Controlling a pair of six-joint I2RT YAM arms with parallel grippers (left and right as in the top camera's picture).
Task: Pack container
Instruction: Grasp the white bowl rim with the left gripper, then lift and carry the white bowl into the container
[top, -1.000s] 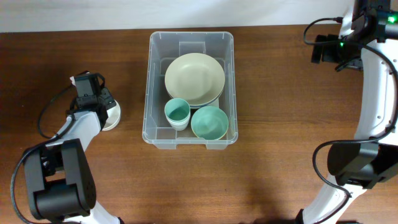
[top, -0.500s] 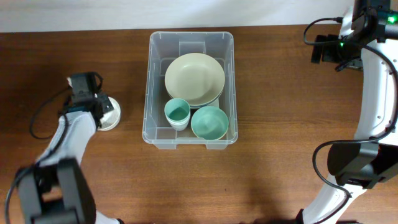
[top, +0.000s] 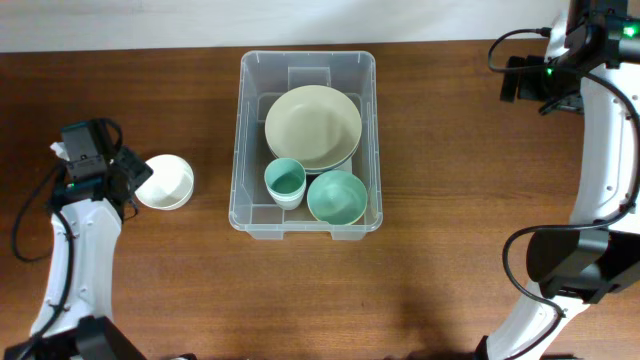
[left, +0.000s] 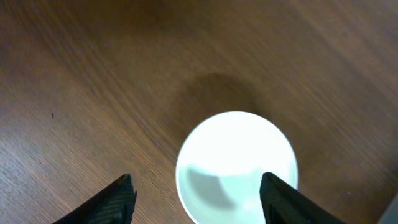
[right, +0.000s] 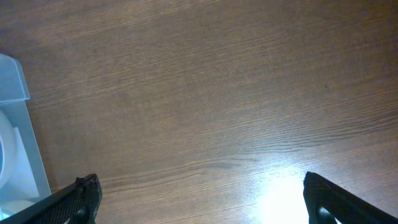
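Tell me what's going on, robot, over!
Left gripper open, facing white bowl on table. Right gripper open, empty. Container holds plate, cup, green bowl. Nothing between white bowl and container.

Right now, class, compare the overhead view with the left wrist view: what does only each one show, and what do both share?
Only the overhead view shows the whole container, holding a pale plate, a teal cup and a teal bowl, plus the right arm. Only the left wrist view shows clearly the left jaws standing open, dark fingertips apart at the bottom edge. Both show the white bowl on the wooden table, outside the container.
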